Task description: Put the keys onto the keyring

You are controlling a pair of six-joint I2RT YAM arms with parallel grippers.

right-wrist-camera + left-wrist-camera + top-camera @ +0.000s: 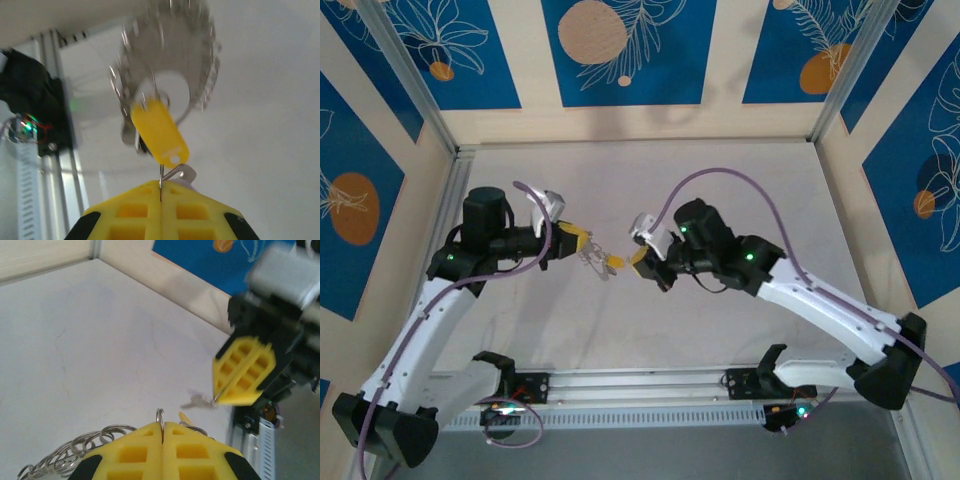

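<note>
Alignment, we judged, mattered most: with the left gripper (162, 426) clenched on the keyring (160, 415) at its view's bottom centre and the right gripper (161, 187) pinching a small key (181, 173) just under the yellow tag (160, 132), we needed the key's hole eased squarely onto the ring's wire.

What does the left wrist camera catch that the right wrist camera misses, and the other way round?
Left wrist camera: the left claw shut on the keyring, facing the right claw, which pinches a small key. Right wrist camera: the yellow tag face-on, dangling from the blurred keyring just past the right claw. Both: shut yellow fingers, the key, the pale table.
</note>
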